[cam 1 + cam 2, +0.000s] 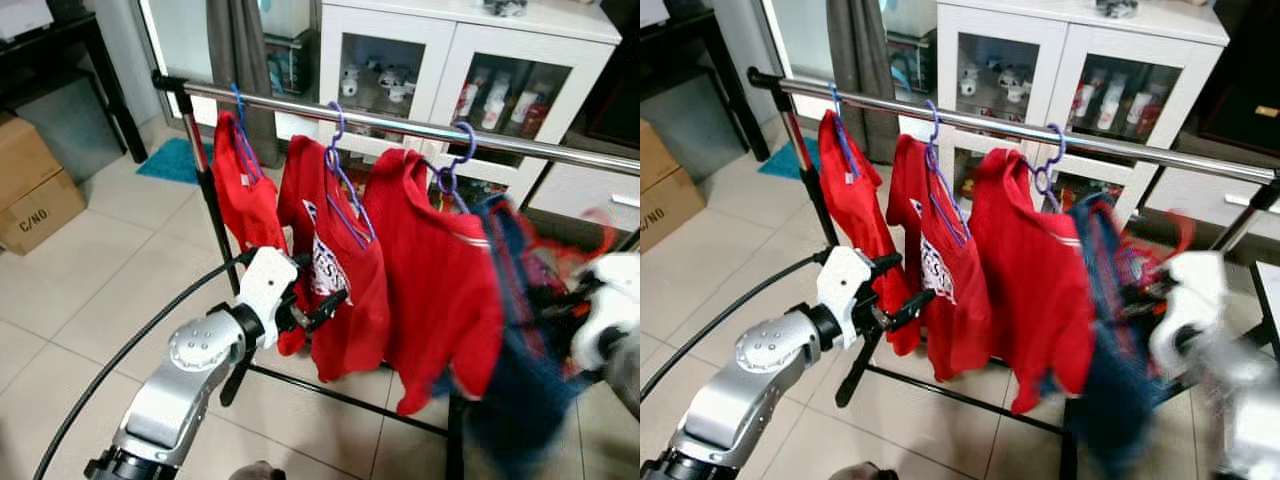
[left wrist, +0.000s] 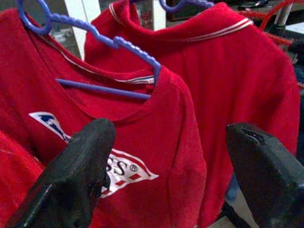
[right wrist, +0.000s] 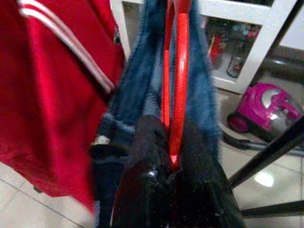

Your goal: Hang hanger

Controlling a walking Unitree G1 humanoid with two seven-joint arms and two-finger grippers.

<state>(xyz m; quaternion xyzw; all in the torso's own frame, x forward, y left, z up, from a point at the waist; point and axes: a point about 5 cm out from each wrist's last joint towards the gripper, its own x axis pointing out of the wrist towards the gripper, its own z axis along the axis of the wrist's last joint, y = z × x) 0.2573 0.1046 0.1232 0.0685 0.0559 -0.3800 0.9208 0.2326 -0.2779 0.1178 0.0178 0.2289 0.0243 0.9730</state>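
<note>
Home room — clothes rack (image 1: 400,125), white glass-door cabinet (image 1: 450,60), tiled floor (image 1: 90,290).

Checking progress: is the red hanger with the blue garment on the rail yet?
Not yet. The right end effector is shut on the red hanger, below the rail.

The red hanger (image 3: 173,90) carried a dark blue garment (image 1: 515,330) and sat at the right of the frame, just below the steel rail (image 1: 400,125), blurred. Its hook was not on the rail. Its lower end was pinched between black fingers (image 3: 147,147).
</note>
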